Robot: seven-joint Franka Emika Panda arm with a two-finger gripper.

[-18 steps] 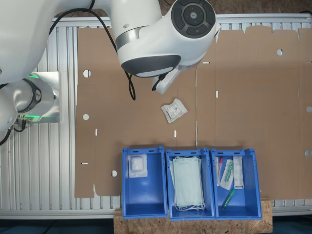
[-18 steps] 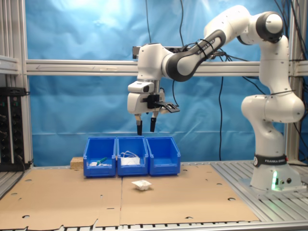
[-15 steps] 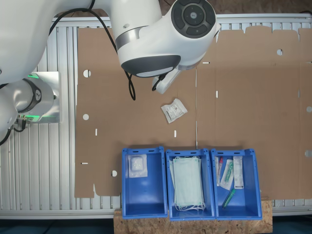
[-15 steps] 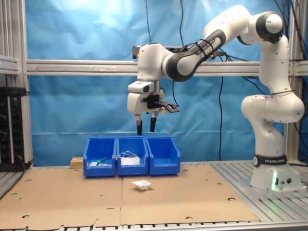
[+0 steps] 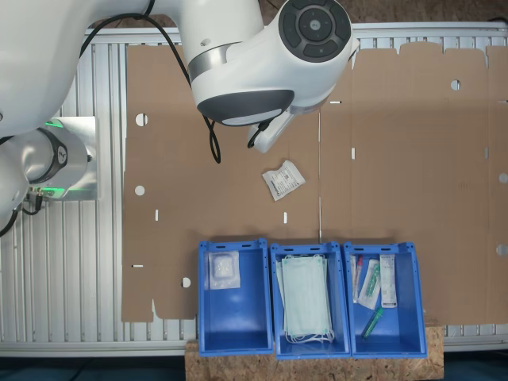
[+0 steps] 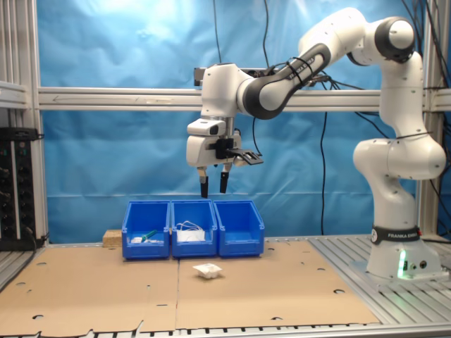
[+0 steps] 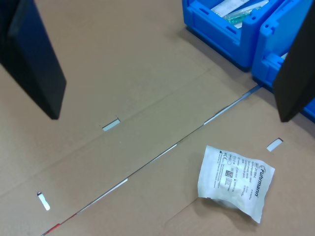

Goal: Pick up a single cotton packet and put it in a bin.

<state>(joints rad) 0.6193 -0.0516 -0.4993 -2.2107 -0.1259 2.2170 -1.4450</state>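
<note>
Brown cardboard [image 5: 413, 143] gives you open room around the flat white cotton packet [image 5: 283, 180] with dark print; your gripper [image 6: 213, 186] hangs spread above it.

I see open air between my gripper [image 6: 213, 187], its fingers spread, and the packet [image 6: 207, 270] lying alone on bare cardboard [image 5: 397, 143]. Nothing stands beside the packet [image 5: 283, 180]; flat sheet lies open all round it. The three bins [image 6: 193, 229] stand in a touching row near it, their walls the sole obstacle, and their tops are open from above.
</note>
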